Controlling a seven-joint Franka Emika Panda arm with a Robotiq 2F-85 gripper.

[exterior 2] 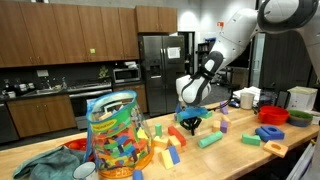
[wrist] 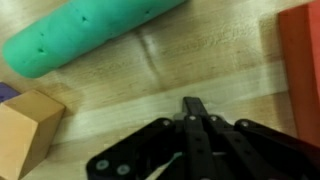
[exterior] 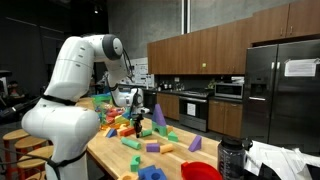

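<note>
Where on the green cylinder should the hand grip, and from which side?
Probably mid-length on the green cylinder, from above, closing across its narrow width: it lies flat, long and round, bare table along its near side. The hand, shut now, must open first.

The cylinder is green with dark dots, the cube tan, the block red.

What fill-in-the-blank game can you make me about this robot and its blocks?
In the wrist view the end effector is ____, gripping nothing.
The long cylinder with holes is ____.
The block at the right edge is ____.
Everything lies on a ____ table.
Missing words: shut, green, red, wooden.
</note>
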